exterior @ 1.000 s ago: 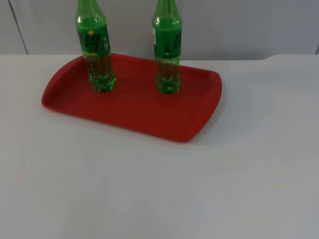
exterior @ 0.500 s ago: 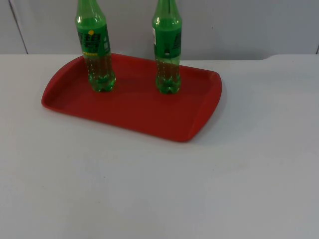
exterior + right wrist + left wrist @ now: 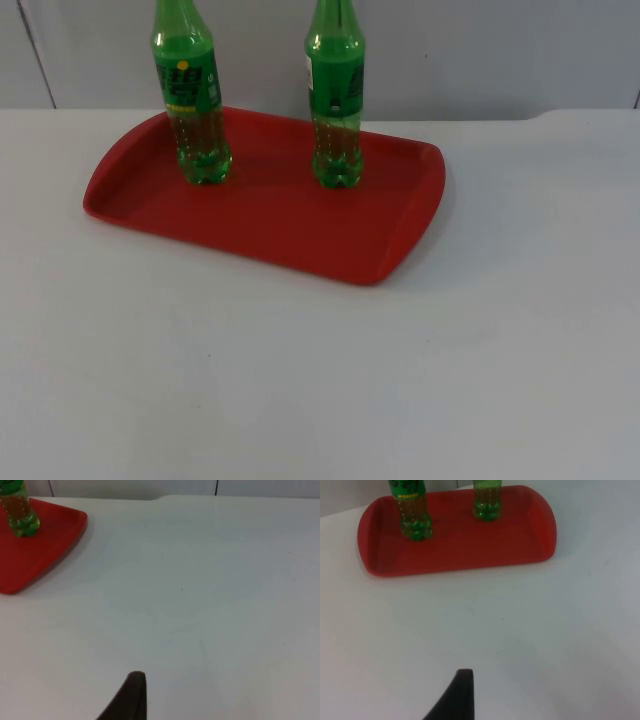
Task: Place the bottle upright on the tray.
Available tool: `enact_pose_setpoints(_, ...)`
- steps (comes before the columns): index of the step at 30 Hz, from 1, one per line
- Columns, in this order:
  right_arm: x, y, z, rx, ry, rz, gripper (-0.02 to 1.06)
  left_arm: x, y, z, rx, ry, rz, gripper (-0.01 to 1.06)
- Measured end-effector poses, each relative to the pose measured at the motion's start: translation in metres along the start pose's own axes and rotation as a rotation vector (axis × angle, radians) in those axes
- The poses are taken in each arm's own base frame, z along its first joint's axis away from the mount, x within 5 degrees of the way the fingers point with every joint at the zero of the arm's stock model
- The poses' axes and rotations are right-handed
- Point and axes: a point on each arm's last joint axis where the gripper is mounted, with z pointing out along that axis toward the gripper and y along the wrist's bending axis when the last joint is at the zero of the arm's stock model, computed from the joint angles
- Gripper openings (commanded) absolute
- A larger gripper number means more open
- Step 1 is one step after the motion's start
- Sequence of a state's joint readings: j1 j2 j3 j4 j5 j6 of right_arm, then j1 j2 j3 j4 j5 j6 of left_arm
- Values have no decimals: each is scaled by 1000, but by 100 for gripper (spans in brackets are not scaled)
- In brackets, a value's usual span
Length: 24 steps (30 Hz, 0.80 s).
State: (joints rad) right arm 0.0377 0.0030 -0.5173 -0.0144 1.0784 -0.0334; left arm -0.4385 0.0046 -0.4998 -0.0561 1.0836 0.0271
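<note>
We judge the task as good as done. In the top view two green bottles stand on the red tray [image 3: 270, 215], which lies in the upper left of the frame on the white bench [image 3: 400, 380]. The left bottle [image 3: 190, 100] stands near the tray's far left corner, and the right bottle [image 3: 337, 100] stands further right along the far edge, well apart from its neighbour. Each rests base down on the tray floor with its long axis vertical and its neck pointing straight up; the caps run out of the frame, so we cannot confirm they are on. Neither bottle leans, and neither touches the tray's rim. We see no bottle lying on the bench, so nothing looks left to place.

Both arms appear to wait, drawn back from the tray. The left gripper [image 3: 457, 695] hovers above bare bench with the tray and both bottle bases ahead of it. The right gripper [image 3: 131, 695] hovers above bench off to the side, the tray's corner and one bottle base near the edge of its view. Of each we see a single black fingertip, so we cannot tell how far the fingers are open; nothing appears to be held, though that is a judgement.
</note>
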Motion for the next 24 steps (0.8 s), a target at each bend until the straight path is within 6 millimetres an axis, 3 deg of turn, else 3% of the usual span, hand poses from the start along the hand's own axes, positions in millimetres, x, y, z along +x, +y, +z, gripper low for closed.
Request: enact_pose_setpoints(24, 0, 0, 0, 0, 0, 0, 105, 0, 0, 0, 0, 0, 0, 105)
